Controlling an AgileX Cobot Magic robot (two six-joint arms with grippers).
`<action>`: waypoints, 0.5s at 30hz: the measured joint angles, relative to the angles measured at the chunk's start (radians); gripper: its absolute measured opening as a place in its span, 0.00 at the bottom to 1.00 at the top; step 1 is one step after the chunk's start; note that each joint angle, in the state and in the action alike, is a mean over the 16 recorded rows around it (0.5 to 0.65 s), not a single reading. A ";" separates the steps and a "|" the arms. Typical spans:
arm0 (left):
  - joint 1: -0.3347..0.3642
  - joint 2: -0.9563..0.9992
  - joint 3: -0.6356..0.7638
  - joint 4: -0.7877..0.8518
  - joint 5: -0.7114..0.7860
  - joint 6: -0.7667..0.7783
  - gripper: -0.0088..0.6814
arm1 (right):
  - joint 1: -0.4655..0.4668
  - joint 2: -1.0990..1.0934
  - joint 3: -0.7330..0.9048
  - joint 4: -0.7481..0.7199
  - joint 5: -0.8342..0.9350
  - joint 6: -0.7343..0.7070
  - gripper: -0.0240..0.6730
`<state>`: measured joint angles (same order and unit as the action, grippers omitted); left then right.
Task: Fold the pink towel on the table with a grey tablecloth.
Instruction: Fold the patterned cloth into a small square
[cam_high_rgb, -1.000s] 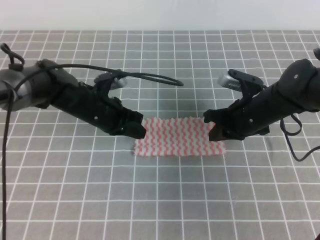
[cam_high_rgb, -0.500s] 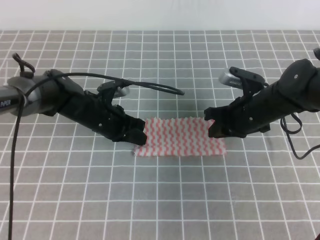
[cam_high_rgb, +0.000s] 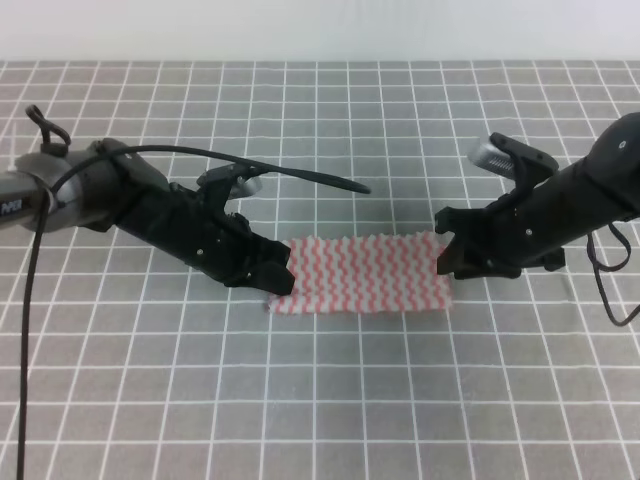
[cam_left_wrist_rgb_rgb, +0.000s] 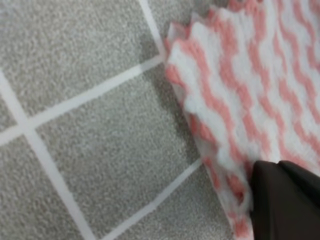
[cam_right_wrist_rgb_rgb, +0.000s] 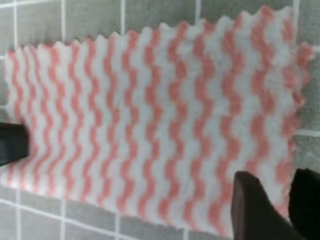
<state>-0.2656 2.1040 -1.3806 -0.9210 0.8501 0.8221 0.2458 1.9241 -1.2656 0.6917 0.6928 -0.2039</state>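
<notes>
A: What changed around the pink towel (cam_high_rgb: 362, 274)?
B: Your right gripper (cam_high_rgb: 447, 250) backed off its right edge, fingers parted and empty. Your left gripper (cam_high_rgb: 277, 274) stays at its left edge; grip unclear. Towel lies flat on the surface (cam_high_rgb: 320, 400).

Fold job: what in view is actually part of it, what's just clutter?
Part of the job:
- pink towel
- table with a grey tablecloth
- left gripper, at the towel's left edge
- right gripper, at its right edge

Just lying about:
- nothing visible
</notes>
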 joint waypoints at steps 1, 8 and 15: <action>0.000 0.000 0.000 0.002 0.002 0.000 0.01 | -0.001 0.004 0.000 0.003 0.003 0.000 0.27; 0.000 0.000 -0.001 0.011 0.009 -0.001 0.01 | -0.001 0.036 0.000 0.041 0.003 -0.018 0.27; 0.000 0.000 -0.001 0.013 0.010 -0.001 0.01 | -0.001 0.062 0.000 0.080 -0.020 -0.043 0.27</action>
<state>-0.2656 2.1040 -1.3817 -0.9085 0.8598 0.8214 0.2451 1.9865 -1.2658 0.7713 0.6732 -0.2464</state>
